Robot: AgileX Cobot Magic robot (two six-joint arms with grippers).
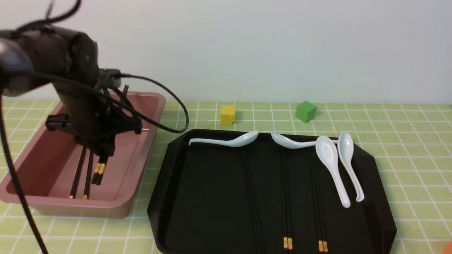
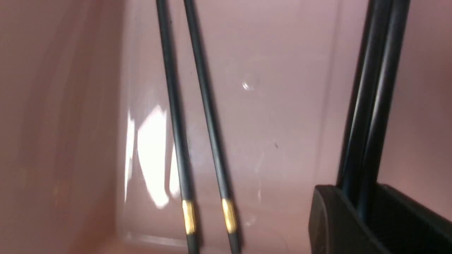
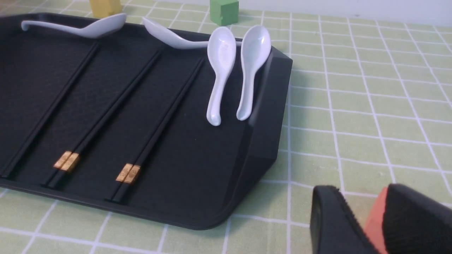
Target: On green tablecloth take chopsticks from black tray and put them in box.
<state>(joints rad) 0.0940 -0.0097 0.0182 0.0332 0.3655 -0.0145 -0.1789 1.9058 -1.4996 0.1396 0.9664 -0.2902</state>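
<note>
Over the box [image 1: 141, 94] by the green tablecloth's [image 1: 406, 141] left edge, the left gripper [image 1: 100, 152] clamps a chopstick pair [image 1: 97, 174], ends angled down beside another pair [image 2: 175, 134] lying inside. Lower until nearly flat before releasing; further pairs [image 1: 286, 197] lie in the black tray [image 1: 212, 194].

The left arm [image 1: 49, 60] is matte black, with a rounded barrel-like joint housing, thin black cables [image 1: 185, 113] looping off it, and ribbed black fingers [image 2: 339, 225].
</note>
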